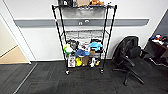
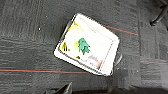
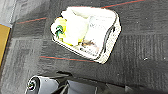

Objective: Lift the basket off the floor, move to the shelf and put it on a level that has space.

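Observation:
The basket point(image 2: 87, 45) lies on the floor point(image 2: 25, 50), seen from above in both wrist views. It is cream with a pale lining and holds yellow and green items. The basket point(image 3: 87, 32) rests flat on the dark carpet with nothing touching it, and dark parts of my arms show along the edge of each wrist view, apart from it. In the head view the shelf point(image 1: 83, 37) stands against the white wall straight ahead. Its top tier carries objects. The level point(image 1: 85, 32) below that looks mostly bare. The lower tiers are crowded with colourful items.
A black office chair point(image 1: 130, 57) stands right of the shelf, with a cluttered desk point(image 1: 160, 42) behind it. A doorway with tan flooring point(image 1: 10, 52) opens at the left. Open carpet point(image 1: 75, 80) lies in front of the shelf. A chair leg point(image 2: 158, 15) shows near the basket.

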